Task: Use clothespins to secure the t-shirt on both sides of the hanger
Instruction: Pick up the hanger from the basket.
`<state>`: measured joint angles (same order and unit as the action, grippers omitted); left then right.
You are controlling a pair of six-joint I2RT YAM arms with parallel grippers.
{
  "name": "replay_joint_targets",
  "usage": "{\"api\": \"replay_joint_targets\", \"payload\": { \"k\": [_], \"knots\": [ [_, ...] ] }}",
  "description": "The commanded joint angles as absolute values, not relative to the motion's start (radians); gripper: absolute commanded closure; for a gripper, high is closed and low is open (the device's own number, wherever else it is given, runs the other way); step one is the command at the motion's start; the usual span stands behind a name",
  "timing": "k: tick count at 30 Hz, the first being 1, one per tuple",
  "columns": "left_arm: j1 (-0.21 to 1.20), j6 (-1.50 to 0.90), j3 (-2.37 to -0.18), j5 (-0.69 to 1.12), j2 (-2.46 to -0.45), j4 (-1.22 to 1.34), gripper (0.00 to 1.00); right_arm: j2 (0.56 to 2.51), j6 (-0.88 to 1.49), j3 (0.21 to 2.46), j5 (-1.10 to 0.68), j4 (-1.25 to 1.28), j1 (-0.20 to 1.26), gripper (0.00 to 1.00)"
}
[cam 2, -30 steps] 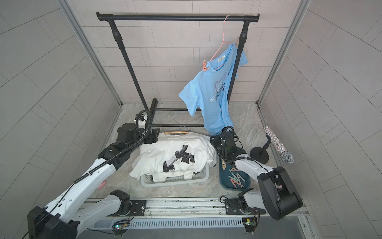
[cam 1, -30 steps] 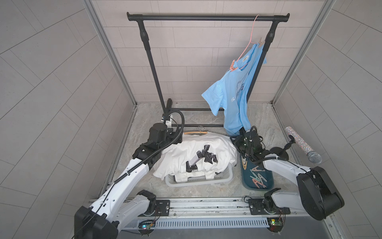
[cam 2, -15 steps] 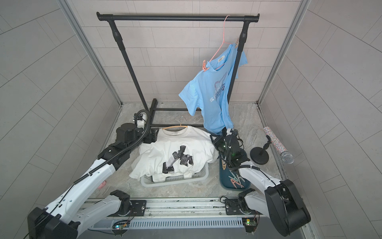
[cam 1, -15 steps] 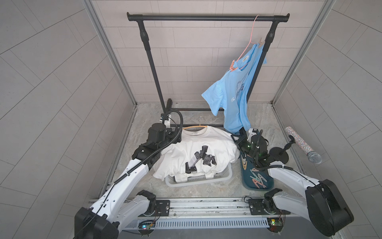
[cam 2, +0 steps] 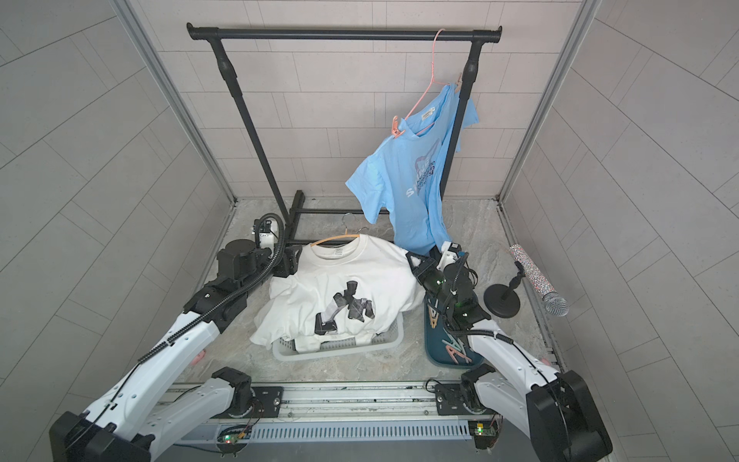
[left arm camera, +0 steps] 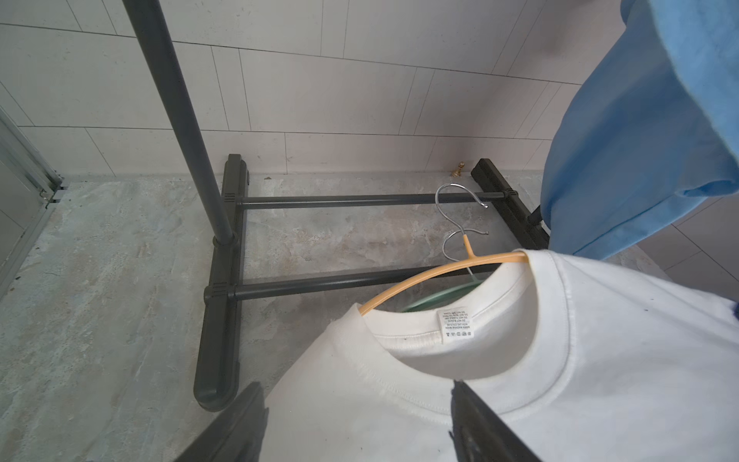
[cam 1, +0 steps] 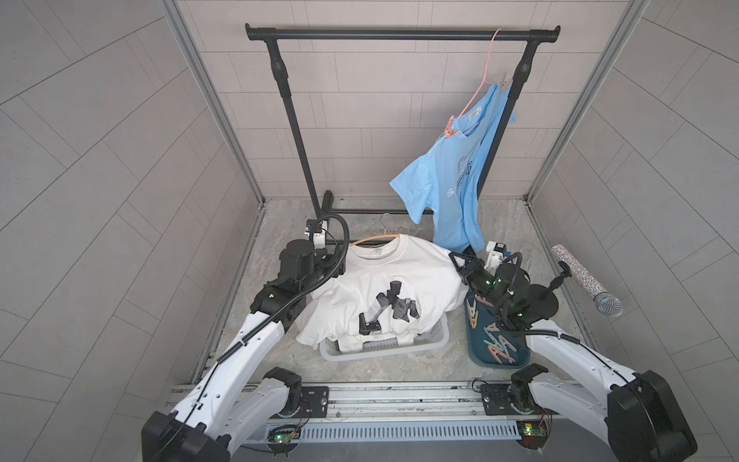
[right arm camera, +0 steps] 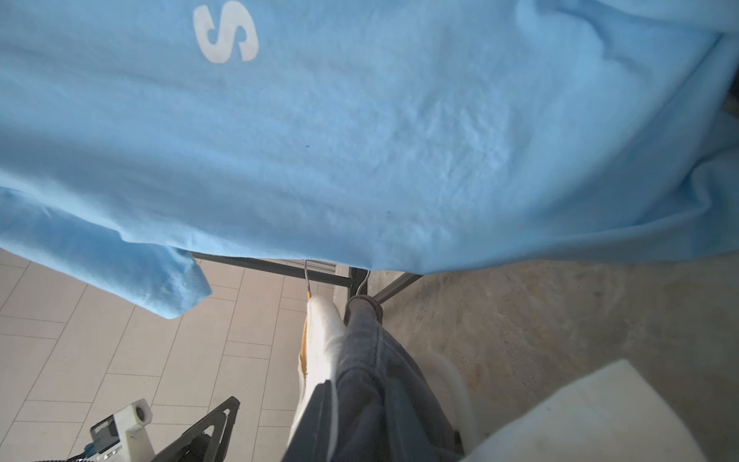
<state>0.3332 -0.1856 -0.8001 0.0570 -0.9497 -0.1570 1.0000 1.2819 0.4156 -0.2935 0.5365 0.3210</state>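
Observation:
A white t-shirt [cam 1: 400, 276] with a black print sits on an orange hanger [cam 1: 374, 239], its top raised over a grey basket [cam 1: 380, 354]. My left gripper [left arm camera: 356, 384] is open, with its fingers wide apart on either side of the shirt's left shoulder near the collar. At the other end, my right gripper [cam 1: 460, 260] is shut on the shirt's right shoulder; an orange hanger edge [right arm camera: 306, 352] shows beside the pinched cloth. Several pastel clothespins [cam 1: 498, 346] lie in a dark teal bin [cam 1: 476, 356] under the right arm.
A blue t-shirt [cam 1: 452, 188] hangs on a pink hanger from the black rack [cam 1: 400, 34], with a pink peg [cam 1: 451, 130] clipped on it. A glittery microphone [cam 1: 588, 284] on a stand is at the right. A green hanger [left arm camera: 440, 300] lies under the orange one.
The shirt's top and hanger rose off the basket and the collar now faces up. The right gripper closed on the right shoulder. The left jaws narrowed slightly.

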Motion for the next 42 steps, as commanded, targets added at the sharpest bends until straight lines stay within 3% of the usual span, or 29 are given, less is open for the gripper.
{"api": "replay_joint_targets", "payload": {
  "k": [1,15,29,42],
  "knots": [
    [0.329,-0.160,-0.835,0.035,-0.919,-0.155,0.24,0.951,1.327,0.452,-0.326,0.646,0.329,1.00],
    [0.328,-0.144,-0.866,0.048,-0.902,-0.175,0.22,0.909,1.465,0.457,-0.268,0.763,0.399,1.00],
    [0.378,0.129,-1.050,0.253,-1.169,-0.348,0.23,0.877,1.522,0.441,-0.245,0.804,0.440,1.00],
    [0.420,0.300,-1.095,0.150,-1.278,-0.284,0.23,0.883,1.560,0.439,-0.228,0.901,0.456,1.00]
  ]
}}
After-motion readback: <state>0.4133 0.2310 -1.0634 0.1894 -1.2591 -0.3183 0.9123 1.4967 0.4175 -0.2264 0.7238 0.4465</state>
